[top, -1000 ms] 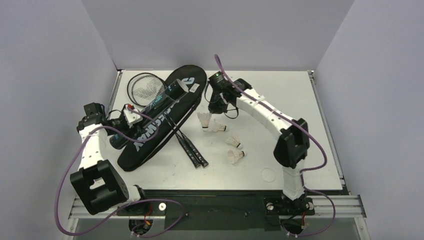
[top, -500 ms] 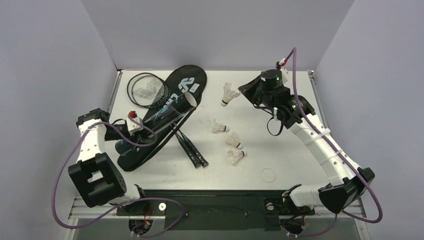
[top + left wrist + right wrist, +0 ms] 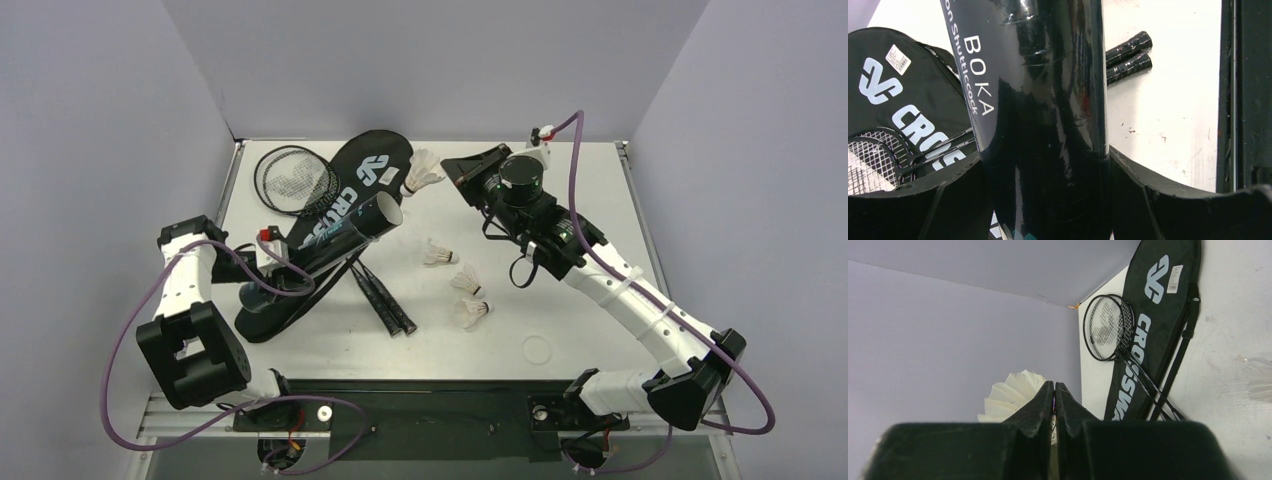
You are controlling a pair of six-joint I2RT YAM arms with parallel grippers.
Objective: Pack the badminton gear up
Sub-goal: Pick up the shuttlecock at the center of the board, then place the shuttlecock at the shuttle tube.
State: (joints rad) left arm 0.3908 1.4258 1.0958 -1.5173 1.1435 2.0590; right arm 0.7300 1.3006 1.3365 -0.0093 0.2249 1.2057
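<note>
At upper centre of the overhead frame, holding a shuttlecock [image 3: 422,173] in clenched right fingers [image 3: 1040,410] near the mouth of the tube [image 3: 340,235]; grasping that tube in left fingers [image 3: 923,200]; next likely needing alignment before releasing.

White table [image 3: 480,350], and the black racket bag [image 3: 378,165] sprawls diagonally over its left half. Two rackets [image 3: 293,180] cross the bag, heads at the far-left corner, grips resting mid-table. Three shuttlecocks [image 3: 467,281] (a loose slanting row) sit on bare tabletop just right of those grips.
</note>
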